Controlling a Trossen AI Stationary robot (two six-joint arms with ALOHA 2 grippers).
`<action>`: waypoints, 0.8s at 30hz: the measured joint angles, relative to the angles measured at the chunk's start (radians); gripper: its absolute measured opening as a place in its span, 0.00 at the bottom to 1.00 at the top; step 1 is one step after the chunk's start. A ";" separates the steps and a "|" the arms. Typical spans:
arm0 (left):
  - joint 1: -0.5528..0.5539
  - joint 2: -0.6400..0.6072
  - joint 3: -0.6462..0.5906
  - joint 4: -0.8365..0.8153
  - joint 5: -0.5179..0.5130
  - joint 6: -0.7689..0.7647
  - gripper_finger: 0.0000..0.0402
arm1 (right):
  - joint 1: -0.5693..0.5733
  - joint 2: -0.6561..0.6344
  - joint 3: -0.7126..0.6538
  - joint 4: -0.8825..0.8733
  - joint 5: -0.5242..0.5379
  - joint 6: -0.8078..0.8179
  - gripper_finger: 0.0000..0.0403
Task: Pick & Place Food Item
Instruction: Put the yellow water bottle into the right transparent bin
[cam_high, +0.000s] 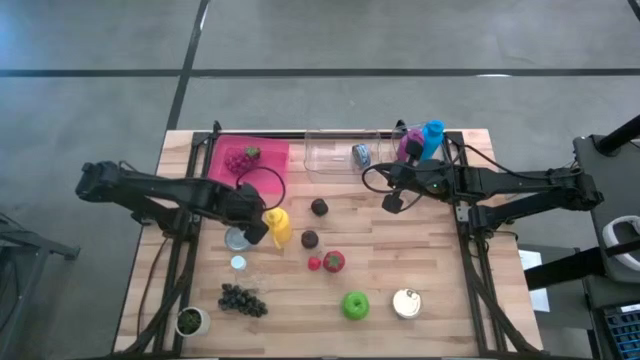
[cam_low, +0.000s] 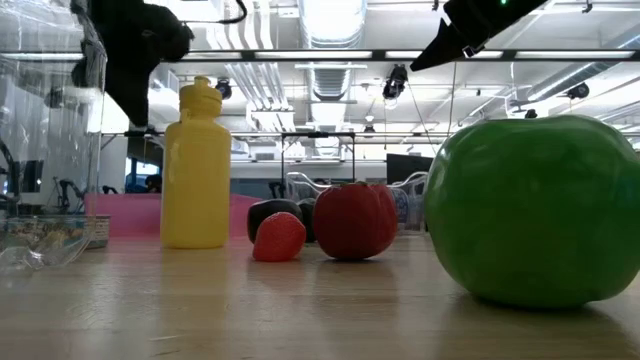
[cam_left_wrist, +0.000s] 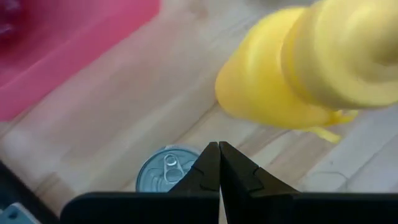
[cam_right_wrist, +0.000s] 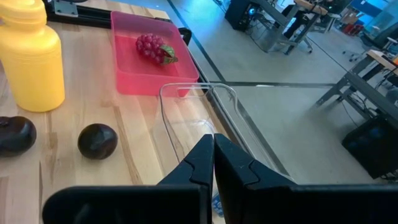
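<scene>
I see the raspberry-like red fruit (cam_high: 240, 160) already lying in the pink tray (cam_high: 272, 153), its green leaf end turned toward the tray's right wall; it is too round for me to call a long axis. It sits beyond my left end effector (cam_high: 256, 232), toward the counter's far edge.

My left end effector is fully closed, fingers pressed tip to tip, holding nothing. It hangs well above the counter (cam_high: 430, 260), just beside the upright yellow bottle (cam_high: 279, 226) on its right, with a small silver pull-tab can (cam_high: 237, 239) right under its tips. I cannot tell whether it touches the bottle.

My right end effector (cam_high: 392, 203) is also closed and empty. It hovers near the clear plastic bin (cam_high: 335, 152), which lies just beyond it toward the far edge. A dark plum (cam_high: 319, 207) rests on the counter to its left, a second one (cam_high: 310, 239) nearer the bottle.

Farther toward the near edge lie a strawberry (cam_high: 314, 264), a red tomato (cam_high: 334, 261) and a green apple (cam_high: 355, 305).
</scene>
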 joint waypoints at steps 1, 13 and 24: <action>0.001 0.004 -0.013 0.016 0.000 0.008 0.00 | 0.000 0.000 0.000 0.000 0.000 0.000 0.02; 0.012 0.026 -0.132 0.240 0.008 0.117 0.00 | 0.000 0.000 -0.001 0.000 -0.004 0.000 0.02; 0.032 0.044 -0.149 0.300 0.007 0.142 0.00 | 0.000 0.000 -0.001 0.002 -0.004 0.000 0.02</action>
